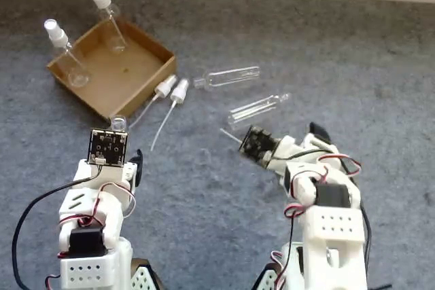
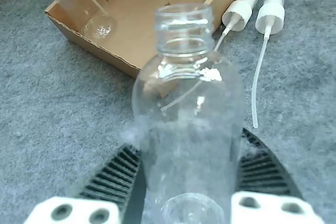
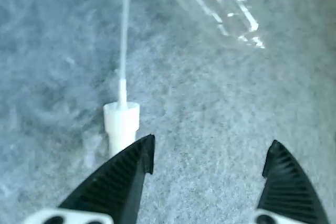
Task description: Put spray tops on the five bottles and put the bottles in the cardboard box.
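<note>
Bottle (image 2: 186, 129), clear, round, clamped in left tool (image 2: 187, 174); right tool (image 3: 211, 142) apart beside white spray top (image 3: 122, 121).

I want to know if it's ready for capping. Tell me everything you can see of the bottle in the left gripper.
The bottle is clear and plastic-looking, with round shoulders and a threaded neck that is open and uncapped. It looks empty. It is held about upright, clamped at its body by the left gripper, close beside the cardboard box but outside it. Whether its base rests on the carpet cannot be seen.
</note>
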Robot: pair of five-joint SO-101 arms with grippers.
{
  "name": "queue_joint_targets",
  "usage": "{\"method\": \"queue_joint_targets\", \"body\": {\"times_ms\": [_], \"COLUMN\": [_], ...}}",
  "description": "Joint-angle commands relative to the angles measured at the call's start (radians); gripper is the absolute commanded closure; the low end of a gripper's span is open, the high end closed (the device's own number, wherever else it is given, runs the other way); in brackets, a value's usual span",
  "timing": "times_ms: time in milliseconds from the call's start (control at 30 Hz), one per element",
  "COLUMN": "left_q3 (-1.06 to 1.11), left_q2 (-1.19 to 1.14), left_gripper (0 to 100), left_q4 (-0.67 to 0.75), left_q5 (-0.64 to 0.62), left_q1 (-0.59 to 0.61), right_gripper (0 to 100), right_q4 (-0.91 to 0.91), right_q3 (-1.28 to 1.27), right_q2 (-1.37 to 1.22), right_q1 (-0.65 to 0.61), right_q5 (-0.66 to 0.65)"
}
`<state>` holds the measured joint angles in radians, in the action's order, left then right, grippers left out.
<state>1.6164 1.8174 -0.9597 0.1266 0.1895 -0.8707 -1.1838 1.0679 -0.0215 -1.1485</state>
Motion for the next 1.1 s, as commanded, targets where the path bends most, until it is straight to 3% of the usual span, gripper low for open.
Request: {"method": "queue_joint_targets", "body": {"times_ms": [0, 233, 600, 700, 900, 1067], "left_q3": [-0.005, -0.004, -0.001, -0.001, -0.001, 0.001], "left_q2": [0.010, 0.010, 0.010, 0.010, 0.010, 0.010], "left_gripper": [91, 91, 91, 91, 91, 91], "left_q4": [0.020, 0.020, 0.020, 0.020, 0.020, 0.020], "left_q5": [-0.012, -0.012, -0.012, -0.012, -0.012, -0.012], "left_q1": [-0.016, -0.016, -0.016, -0.016, -0.016, -0.016], "right_gripper": [69.9, 69.9, 69.9, 69.9, 69.9, 69.9], "right_q4": [0.008, -0.219, -0.237, -0.237, -0.239, -0.231], "right_q3": [0.061, 0.093, 0.202, 0.252, 0.343, 0.338], "right_q2": [0.171, 0.197, -0.045, -0.147, -0.269, -0.277], "right_q1": [0.008, 0.008, 0.013, 0.013, 0.007, -0.065], "right_q5": [0.275, 0.594, 0.967, 1.151, 1.643, 1.893]}}
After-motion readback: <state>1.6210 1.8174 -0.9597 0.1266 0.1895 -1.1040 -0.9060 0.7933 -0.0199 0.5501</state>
